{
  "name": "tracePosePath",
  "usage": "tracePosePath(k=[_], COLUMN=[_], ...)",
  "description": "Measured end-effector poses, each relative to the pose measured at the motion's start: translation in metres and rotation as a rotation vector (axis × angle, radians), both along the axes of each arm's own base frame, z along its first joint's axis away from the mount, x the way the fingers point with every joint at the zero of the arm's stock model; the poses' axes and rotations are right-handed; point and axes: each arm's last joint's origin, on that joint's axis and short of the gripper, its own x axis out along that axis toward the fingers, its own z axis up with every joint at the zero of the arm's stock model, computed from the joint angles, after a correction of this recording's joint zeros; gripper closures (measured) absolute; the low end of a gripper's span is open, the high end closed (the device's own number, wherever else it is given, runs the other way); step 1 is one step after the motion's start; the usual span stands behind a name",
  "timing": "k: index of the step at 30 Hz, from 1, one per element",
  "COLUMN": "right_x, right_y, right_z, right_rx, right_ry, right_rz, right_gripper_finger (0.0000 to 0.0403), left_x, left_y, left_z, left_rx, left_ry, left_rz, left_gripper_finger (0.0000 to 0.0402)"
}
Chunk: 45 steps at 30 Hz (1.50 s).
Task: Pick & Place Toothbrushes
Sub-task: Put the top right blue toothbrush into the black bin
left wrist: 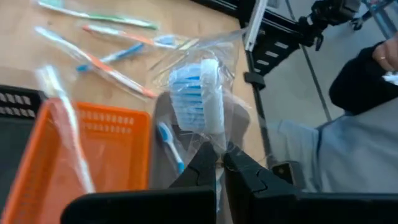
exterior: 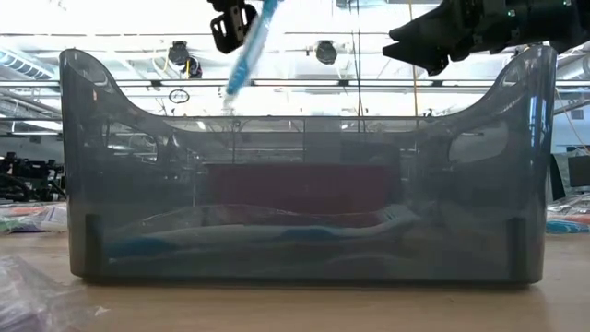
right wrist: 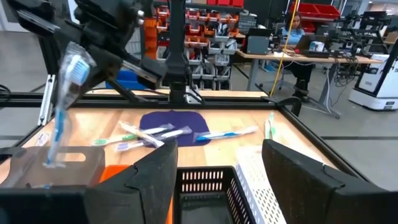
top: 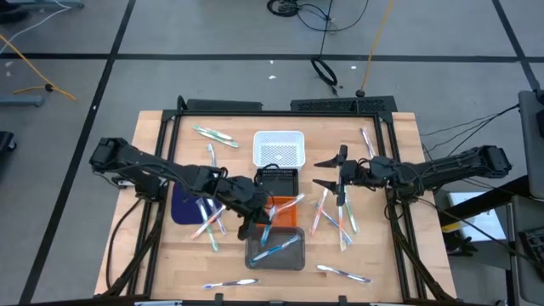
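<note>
My left gripper (top: 255, 223) is shut on a blue toothbrush (right wrist: 65, 106) in a clear wrapper. It hangs over the grey see-through bin (top: 276, 251), where one other toothbrush lies. My right gripper (top: 327, 172) hovers open and empty beside the black basket (top: 278, 180). An orange basket (top: 285, 212) with one toothbrush (top: 287, 202) across it sits between the black basket and the bin. Loose wrapped toothbrushes lie flat on the table at the right (top: 336, 212), the far left (top: 212, 134) and the near edge (top: 344, 274). My left gripper pinches the wrapped toothbrush between its two fingers just below the bristle head (left wrist: 214, 146). The fingers slant down from the table's left. The head (left wrist: 199, 93) stands up past the fingertips. The handle (exterior: 241, 69) hangs slanting below, clear of the bin.
A white basket (top: 279, 147) stands at the far side behind the black one. A dark blue mat (top: 183, 204) lies at the left under my left arm, with toothbrushes (top: 208, 225) by it. A black frame (top: 280, 106) rims the table. A person (left wrist: 367, 74) stands beyond the table's edge.
</note>
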Motion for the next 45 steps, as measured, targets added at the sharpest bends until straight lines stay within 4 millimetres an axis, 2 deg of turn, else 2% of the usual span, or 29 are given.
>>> tracePosePath(k=[9, 14, 19, 28, 34, 45], right_x=[0.000, 0.000, 0.000, 0.000, 0.000, 0.000], right_y=[0.000, 0.000, 0.000, 0.000, 0.000, 0.000], right_z=[0.000, 0.000, 0.000, -0.002, -0.002, -0.002], right_rx=[-0.001, -0.002, -0.004, -0.006, -0.005, -0.006], right_ry=[0.000, 0.001, 0.002, 0.026, 0.024, 0.024], right_rz=[0.000, -0.002, -0.002, -0.003, -0.003, -0.003], right_gripper_finger=[0.0181, 0.0181, 0.0181, 0.0186, 0.0187, 0.0190], left_x=[-0.006, 0.004, 0.010, 0.010, 0.010, 0.008], left_y=[-0.014, -0.021, -0.019, -0.021, -0.021, -0.020], left_z=[-0.005, -0.022, -0.037, -0.039, -0.040, -0.041], left_rx=[-0.056, -0.092, -0.112, -0.133, -0.079, -0.049], left_ry=[0.086, 0.147, 0.216, 0.235, 0.214, 0.221], left_rz=[0.030, 0.047, 0.068, 0.024, 0.006, -0.010], left_gripper_finger=[0.0400, 0.0400, 0.0400, 0.0398, 0.0395, 0.0319])
